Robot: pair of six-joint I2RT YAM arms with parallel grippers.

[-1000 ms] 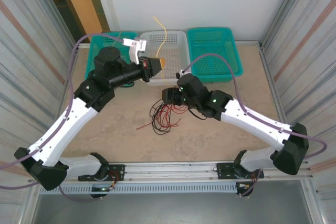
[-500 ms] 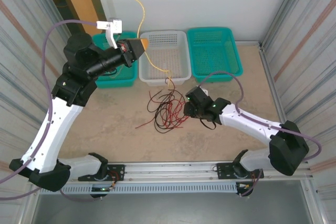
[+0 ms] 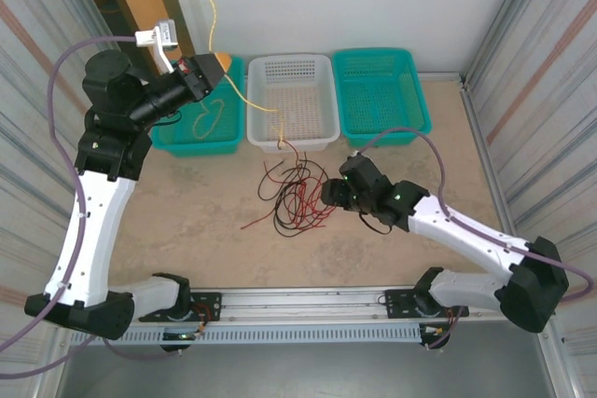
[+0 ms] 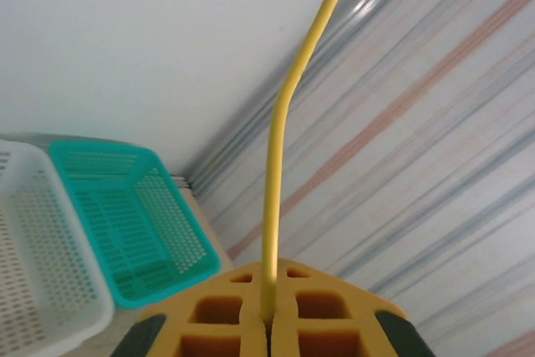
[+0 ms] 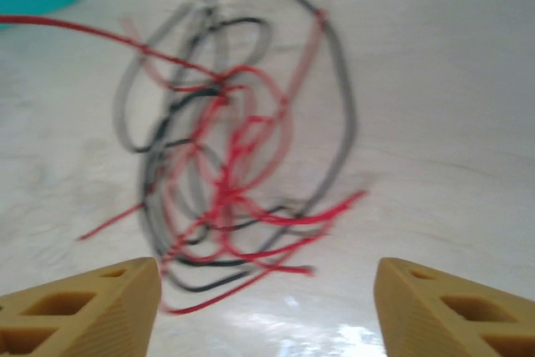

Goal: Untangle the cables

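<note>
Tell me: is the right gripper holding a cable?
No; the right gripper stands open, with the cable tangle lying free ahead of it.

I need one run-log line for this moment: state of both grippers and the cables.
left gripper: shut on yellow cable, raised | right gripper: open, near red and black cables

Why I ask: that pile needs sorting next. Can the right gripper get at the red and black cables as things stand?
Probably yes. The right gripper is open and points at the red and black cables lying on the table close ahead, with nothing between them.
</note>
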